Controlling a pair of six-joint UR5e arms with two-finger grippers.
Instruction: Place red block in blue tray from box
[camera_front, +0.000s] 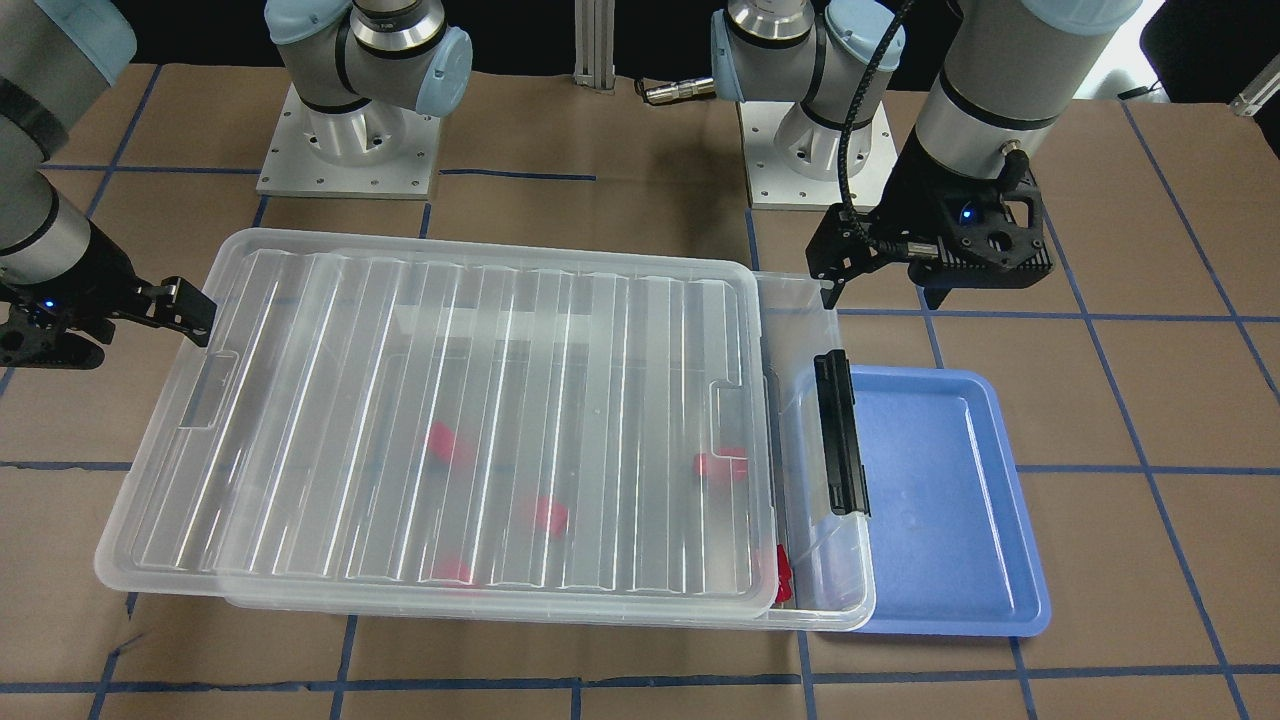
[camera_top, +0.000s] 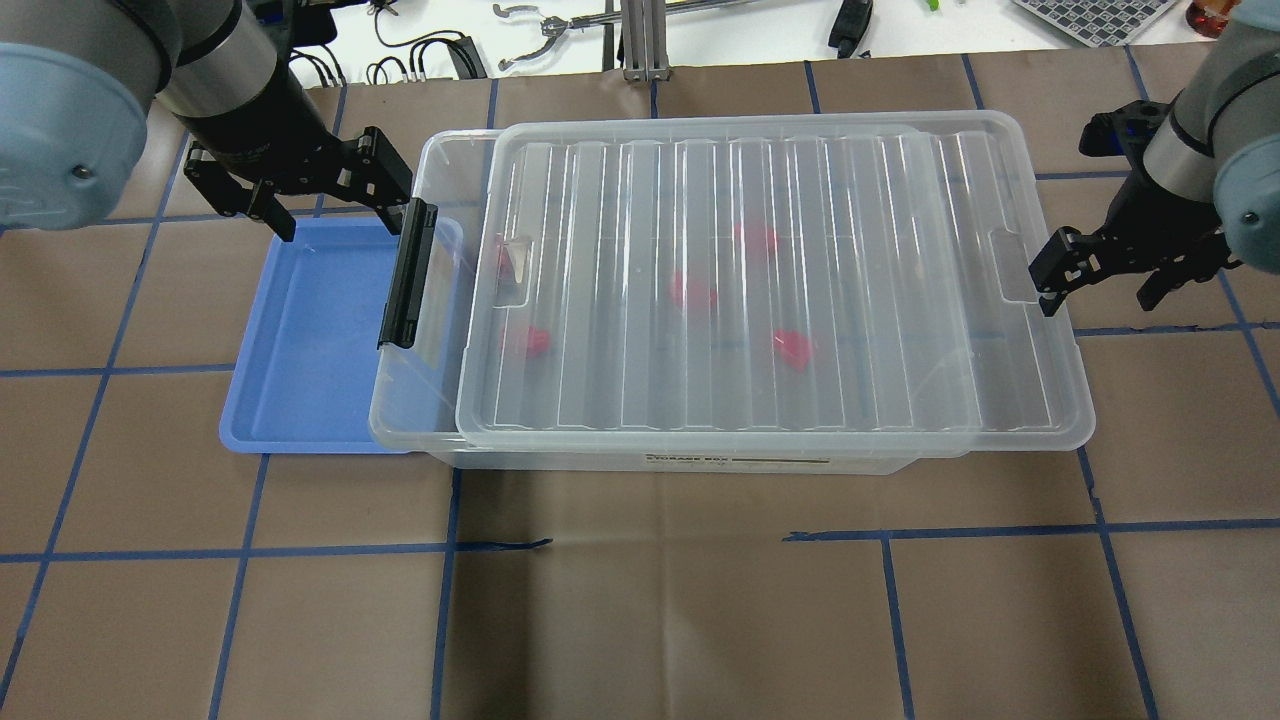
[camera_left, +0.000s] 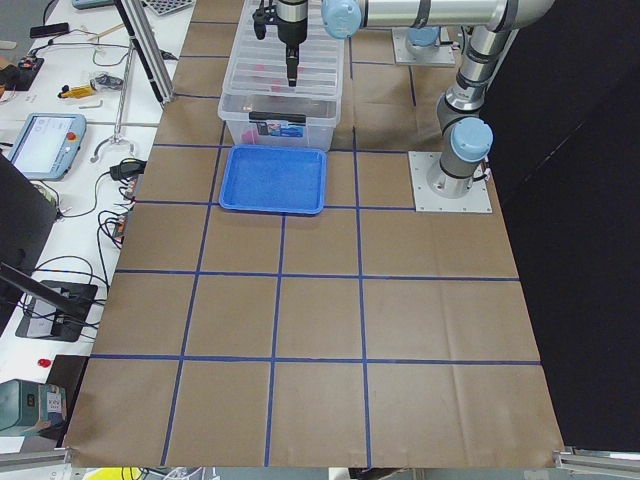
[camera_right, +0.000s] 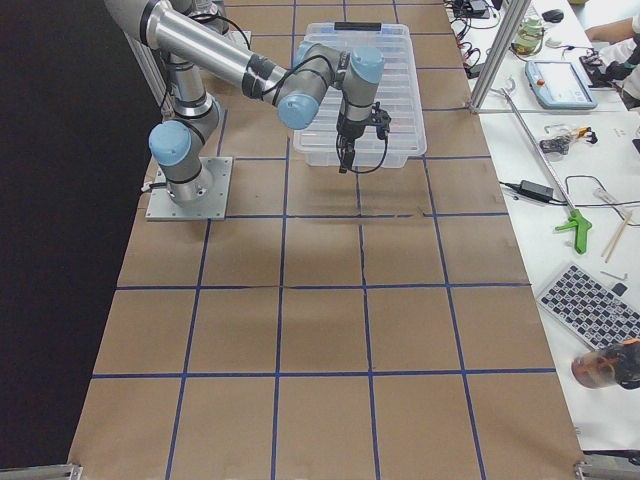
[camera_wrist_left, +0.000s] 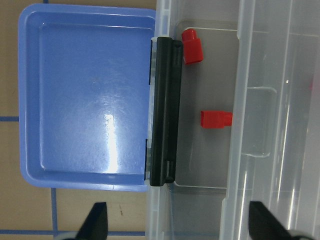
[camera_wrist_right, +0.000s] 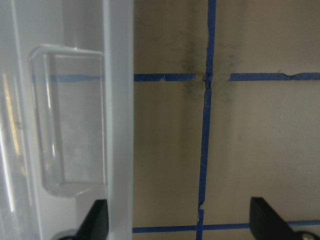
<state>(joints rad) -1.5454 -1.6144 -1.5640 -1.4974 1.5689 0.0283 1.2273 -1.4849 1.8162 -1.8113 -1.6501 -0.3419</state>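
Two red blocks lie in the box (camera_top: 420, 400), in the uncovered strip beside the latch (camera_top: 405, 275), near the tray (camera_top: 300, 340). At upper left the left arm points down over this strip, its tool (camera_top: 345, 222) wide open and empty. At middle right the right tool (camera_top: 1097, 285), also open, straddles the lid (camera_top: 880, 300) edge and holds nothing.

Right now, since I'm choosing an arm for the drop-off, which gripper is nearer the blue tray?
Left. The left gripper hangs above the tray by the latch; the right gripper is at the box's opposite end.
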